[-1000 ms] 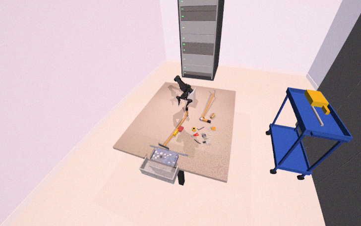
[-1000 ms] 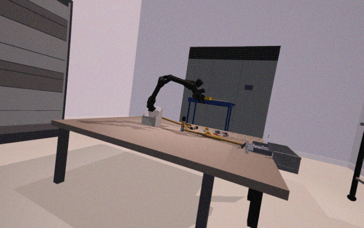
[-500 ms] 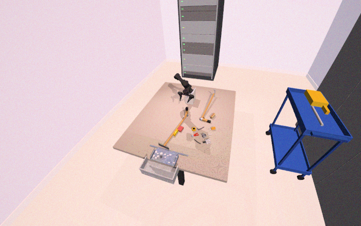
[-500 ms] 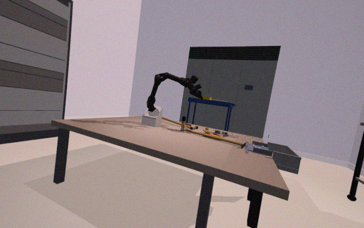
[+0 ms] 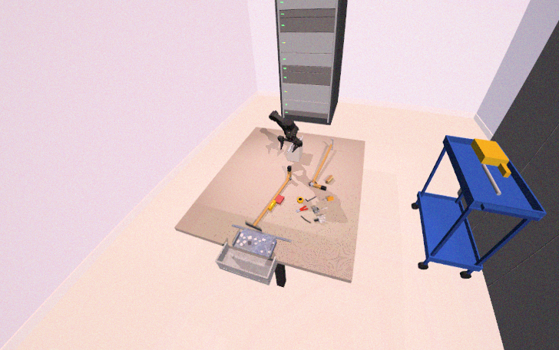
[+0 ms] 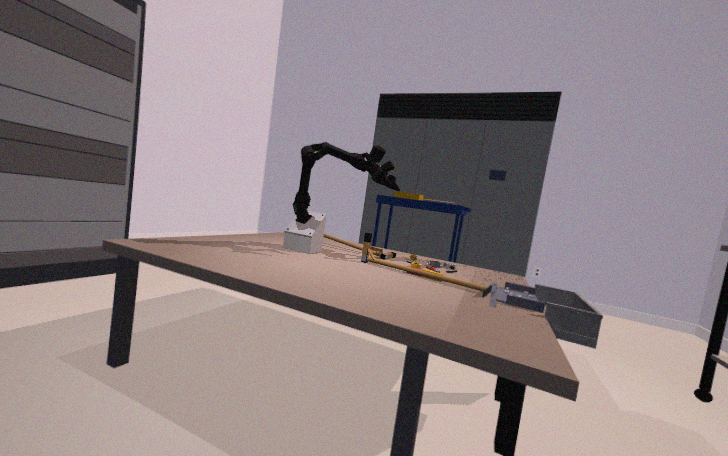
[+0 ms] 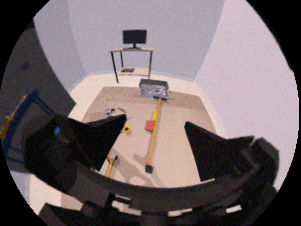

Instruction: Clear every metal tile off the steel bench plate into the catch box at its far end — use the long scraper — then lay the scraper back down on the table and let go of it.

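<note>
My gripper (image 5: 289,146) (image 6: 398,189) (image 7: 156,121) is open and empty, high above the table near the arm's base. The long scraper (image 5: 282,187) (image 6: 456,280) (image 7: 153,139) lies along the table below and ahead of it. Its upright black-topped grip (image 5: 289,168) (image 6: 367,239) is at the end nearer the arm; its wide dark blade (image 5: 253,226) is beside the steel bench plate (image 5: 270,243). Several small pale metal tiles (image 5: 249,237) and a dark one lie on the plate. The grey catch box (image 5: 243,274) (image 6: 582,327) (image 7: 153,83) is at the plate's far end, past the table edge; no tiles are visible inside.
A red block (image 5: 279,199) (image 7: 150,125) and a yellow object (image 5: 272,205) lie against the scraper handle. A second long wooden-handled tool (image 5: 322,164) lies to one side, near a small wooden block (image 5: 329,179). A yellow tape roll (image 5: 299,199) (image 7: 127,130), red pliers (image 5: 301,209) and other small items lie nearby.
</note>
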Motion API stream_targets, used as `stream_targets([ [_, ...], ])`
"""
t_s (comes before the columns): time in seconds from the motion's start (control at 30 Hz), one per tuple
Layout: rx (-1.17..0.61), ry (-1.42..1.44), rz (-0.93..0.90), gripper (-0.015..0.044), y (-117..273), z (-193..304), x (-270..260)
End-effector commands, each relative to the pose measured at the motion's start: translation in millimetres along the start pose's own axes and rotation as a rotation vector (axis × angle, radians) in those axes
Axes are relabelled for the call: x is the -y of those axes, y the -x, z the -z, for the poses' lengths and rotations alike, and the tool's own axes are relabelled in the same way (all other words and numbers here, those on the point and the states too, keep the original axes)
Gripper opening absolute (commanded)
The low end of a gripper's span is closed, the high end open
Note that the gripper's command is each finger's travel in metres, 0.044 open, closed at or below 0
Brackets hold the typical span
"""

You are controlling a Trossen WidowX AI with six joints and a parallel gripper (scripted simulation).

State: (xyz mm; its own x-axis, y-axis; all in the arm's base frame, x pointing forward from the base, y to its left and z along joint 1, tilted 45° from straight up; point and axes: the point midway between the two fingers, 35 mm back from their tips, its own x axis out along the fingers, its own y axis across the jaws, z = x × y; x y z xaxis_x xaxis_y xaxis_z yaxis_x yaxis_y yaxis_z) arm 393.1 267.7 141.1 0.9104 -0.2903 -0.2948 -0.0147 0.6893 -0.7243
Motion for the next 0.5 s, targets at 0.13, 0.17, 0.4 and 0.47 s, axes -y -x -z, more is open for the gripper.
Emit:
stream_targets([
  [0.13,0.06,0.003,-0.003,0.044,26.4,0.8,1.6],
  [0.17,0.067,0.003,-0.004,0.044,29.6,1.1,1.8],
  [0.4,0.116,0.002,-0.008,0.044,51.5,5.0,4.0],
  [0.47,0.13,0.001,-0.01,0.044,57.5,6.4,4.8],
])
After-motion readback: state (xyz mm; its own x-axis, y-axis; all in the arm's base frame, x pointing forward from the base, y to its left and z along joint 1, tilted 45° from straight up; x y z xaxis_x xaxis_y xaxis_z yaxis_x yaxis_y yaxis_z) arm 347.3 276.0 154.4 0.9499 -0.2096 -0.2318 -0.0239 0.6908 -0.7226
